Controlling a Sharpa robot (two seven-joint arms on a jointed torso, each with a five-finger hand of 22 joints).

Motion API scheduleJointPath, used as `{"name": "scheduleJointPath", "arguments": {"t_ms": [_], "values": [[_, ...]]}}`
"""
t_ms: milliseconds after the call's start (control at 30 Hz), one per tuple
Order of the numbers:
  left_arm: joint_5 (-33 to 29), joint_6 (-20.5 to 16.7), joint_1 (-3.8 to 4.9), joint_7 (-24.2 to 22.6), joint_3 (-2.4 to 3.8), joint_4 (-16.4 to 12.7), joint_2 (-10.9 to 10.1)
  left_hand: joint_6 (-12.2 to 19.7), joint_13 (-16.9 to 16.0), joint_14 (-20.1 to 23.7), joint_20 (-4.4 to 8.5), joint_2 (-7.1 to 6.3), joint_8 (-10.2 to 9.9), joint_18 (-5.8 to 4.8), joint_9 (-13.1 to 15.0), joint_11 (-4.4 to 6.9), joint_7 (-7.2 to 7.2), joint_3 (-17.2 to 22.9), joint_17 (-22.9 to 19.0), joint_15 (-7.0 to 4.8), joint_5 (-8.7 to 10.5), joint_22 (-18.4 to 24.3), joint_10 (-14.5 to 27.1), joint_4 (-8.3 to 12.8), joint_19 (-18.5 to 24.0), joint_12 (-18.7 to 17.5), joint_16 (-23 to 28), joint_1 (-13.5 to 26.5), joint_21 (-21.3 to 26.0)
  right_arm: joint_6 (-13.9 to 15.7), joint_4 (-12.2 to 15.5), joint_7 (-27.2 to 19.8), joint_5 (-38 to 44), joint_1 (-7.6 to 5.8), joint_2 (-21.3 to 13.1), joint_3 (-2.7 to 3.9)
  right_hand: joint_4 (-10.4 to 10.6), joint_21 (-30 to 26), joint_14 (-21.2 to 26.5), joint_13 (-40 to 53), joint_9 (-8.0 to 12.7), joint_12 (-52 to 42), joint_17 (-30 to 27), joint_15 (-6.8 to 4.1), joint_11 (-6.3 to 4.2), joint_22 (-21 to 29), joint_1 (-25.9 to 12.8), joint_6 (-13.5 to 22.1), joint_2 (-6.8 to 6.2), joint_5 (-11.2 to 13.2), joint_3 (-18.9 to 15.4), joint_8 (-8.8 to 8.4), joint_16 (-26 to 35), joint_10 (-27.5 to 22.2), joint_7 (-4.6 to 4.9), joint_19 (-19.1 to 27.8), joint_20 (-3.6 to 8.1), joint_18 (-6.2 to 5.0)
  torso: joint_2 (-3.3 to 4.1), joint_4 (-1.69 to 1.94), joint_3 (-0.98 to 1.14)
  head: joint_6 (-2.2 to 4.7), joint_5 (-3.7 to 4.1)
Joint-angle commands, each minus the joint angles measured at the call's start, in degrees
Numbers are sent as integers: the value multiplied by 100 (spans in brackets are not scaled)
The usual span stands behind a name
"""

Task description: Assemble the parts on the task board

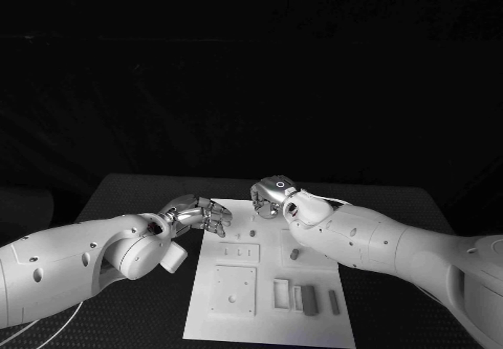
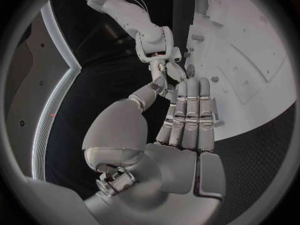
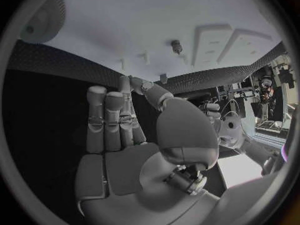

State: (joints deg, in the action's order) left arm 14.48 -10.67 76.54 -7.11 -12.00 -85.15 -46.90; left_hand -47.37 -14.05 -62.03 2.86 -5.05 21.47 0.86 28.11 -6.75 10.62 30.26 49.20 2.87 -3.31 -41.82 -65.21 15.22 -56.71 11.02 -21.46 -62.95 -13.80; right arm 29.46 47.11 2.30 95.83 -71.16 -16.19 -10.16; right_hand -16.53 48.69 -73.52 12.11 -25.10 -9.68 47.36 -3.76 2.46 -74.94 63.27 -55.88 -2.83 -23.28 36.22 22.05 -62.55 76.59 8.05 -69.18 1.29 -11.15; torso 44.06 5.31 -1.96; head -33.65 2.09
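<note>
The white task board [image 1: 315, 331] lies in the middle of the table. On it are a small dark part [image 1: 296, 254], two grey bars [image 1: 310, 299] [image 1: 334, 302] and a pale frame piece [image 1: 281, 294]. My left hand [image 1: 199, 214] hovers at the board's far left corner, fingers side by side, thumb apart, and I see nothing in it [image 2: 187, 120]. My right hand [image 1: 270, 196] is over the board's far edge, close to the left one. Its thumb tip is a little apart from the fingertips; whether a part sits between them is hidden. The small dark part [image 3: 177, 46] lies on the board nearer to me.
The board has square recessed plates [image 1: 232, 289] [image 1: 239, 252] on its left half and a small peg [image 1: 251, 234] near the far edge. Black table [image 1: 137, 196] surrounds the board on all sides. The two hands are close but clearly apart.
</note>
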Motion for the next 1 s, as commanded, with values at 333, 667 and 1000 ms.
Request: {"name": "scheduleJointPath", "arguments": {"t_ms": [333,667,1000], "values": [[16,10,46,-36,6,-41,19,46,-13,3,-18,-21,-39,-9,10,-2,-12,4,11,16,20,-12,39,-24,39,-41,31,64,20,8,-81,-101,-25,13,26,0,21,38,16,7,-348,40,-12,-16,-2,-130,25,-273,13,-20,11,24,-42,-52,-193,24,29,-385,26,12,-4,-44,-60],[16,10,51,-36,6,-32,31,45,-18,0,-18,-22,-39,-9,12,-1,-12,4,18,16,20,-15,39,-25,39,-44,38,65,22,-33,-66,-138,-102,16,49,0,21,41,20,14,-349,45,-16,-15,-1,-129,21,-272,12,-19,12,20,-45,-53,-191,30,28,-385,26,8,-3,-88,-67],[16,13,52,-35,6,-25,44,46,-22,-2,-18,-24,-40,-8,15,-1,-13,4,24,16,20,-18,38,-25,38,-47,44,65,24,-105,-166,-171,-179,19,86,0,23,42,40,27,-349,64,-28,-7,7,-126,12,-258,18,-19,16,3,-46,-72,-184,53,24,-385,28,8,-5,-98,-72]]}}
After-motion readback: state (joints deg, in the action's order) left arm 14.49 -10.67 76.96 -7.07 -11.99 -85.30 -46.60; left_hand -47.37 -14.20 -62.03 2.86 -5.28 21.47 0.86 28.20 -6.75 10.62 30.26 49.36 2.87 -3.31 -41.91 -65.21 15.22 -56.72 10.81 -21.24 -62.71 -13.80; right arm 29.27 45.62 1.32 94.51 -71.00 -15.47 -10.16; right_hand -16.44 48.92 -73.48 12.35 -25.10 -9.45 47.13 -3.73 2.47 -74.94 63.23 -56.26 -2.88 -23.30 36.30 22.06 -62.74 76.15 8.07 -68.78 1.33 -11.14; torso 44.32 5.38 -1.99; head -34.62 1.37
